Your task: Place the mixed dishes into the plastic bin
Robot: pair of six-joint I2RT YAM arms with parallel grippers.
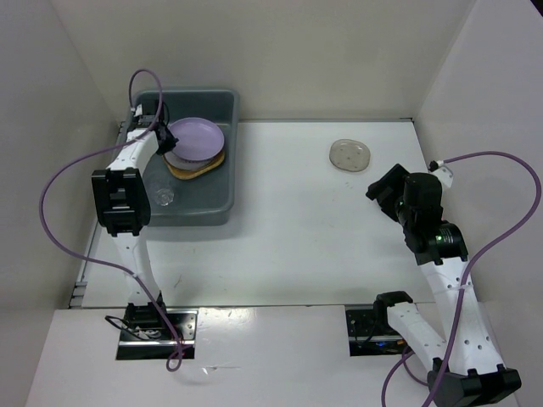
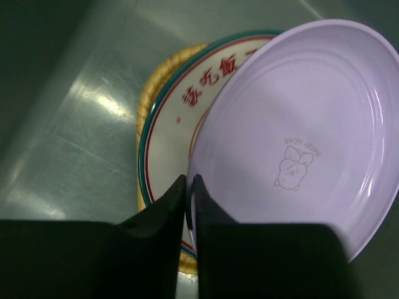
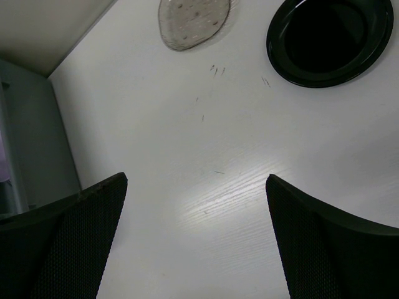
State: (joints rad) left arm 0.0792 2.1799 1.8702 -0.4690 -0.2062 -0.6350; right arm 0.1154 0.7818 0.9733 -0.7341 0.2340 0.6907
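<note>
The grey-blue plastic bin [image 1: 193,214] stands at the back left. In it the tan woven plate [image 1: 197,170] lies under the red-and-white patterned plate [image 2: 171,128]. My left gripper [image 2: 189,180] is shut on the rim of the lavender plate [image 2: 299,124] and holds it tilted over that stack, inside the bin [image 2: 68,131]. From above the left gripper [image 1: 168,136] is at the lavender plate's [image 1: 200,138] left edge. A small clear glass cup [image 1: 164,197] sits on the bin floor. My right gripper [image 3: 196,179] is open and empty above the table. The translucent dish [image 3: 193,18] and the black dish [image 3: 330,40] lie beyond it.
The translucent dish [image 1: 349,154] lies on the white table at the back right, beyond the right gripper [image 1: 383,188], which hides the black dish from above. White walls close in the table on the left, back and right. The bin's side [image 3: 28,143] shows at the left of the right wrist view.
</note>
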